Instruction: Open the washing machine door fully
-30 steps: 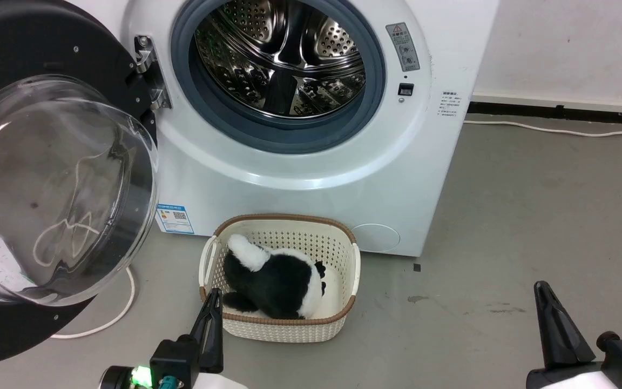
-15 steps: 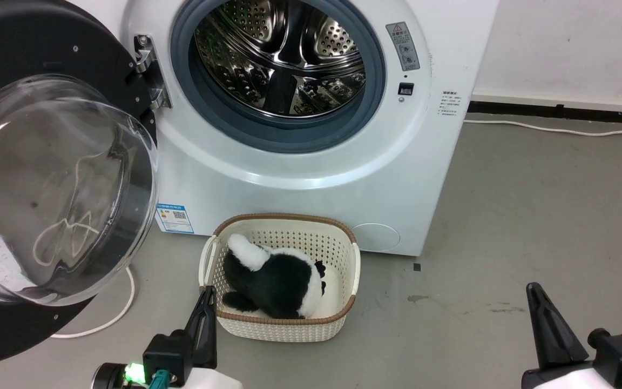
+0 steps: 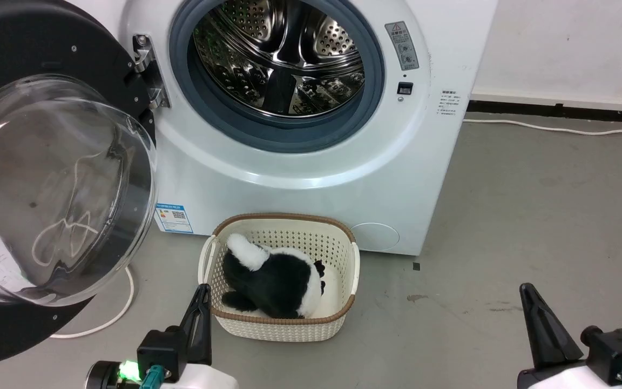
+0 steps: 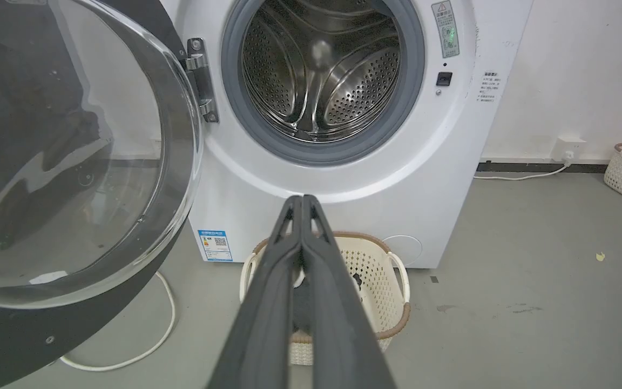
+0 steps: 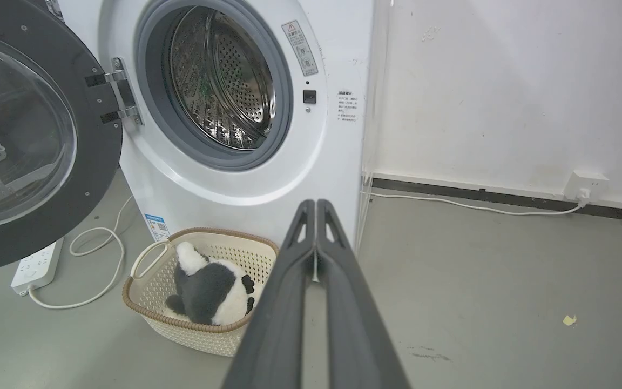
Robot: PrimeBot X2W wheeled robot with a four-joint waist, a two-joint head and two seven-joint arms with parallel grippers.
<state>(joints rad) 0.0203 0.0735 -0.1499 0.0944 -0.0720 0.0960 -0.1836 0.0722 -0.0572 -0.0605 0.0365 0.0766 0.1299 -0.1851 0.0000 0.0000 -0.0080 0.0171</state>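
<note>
While it hangs open, door clears left gripper.

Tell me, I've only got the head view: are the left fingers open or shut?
Observer: Shut. The left wrist view shows the left fingers pressed together, holding nothing.
Operator: And the right ones?
Observer: Also shut. In the right wrist view the right fingers meet at the tips and hold nothing.
Operator: Where does that white cable under the door go?
Observer: To a white power strip, which the right wrist view shows lying below the door's lower edge.
</note>
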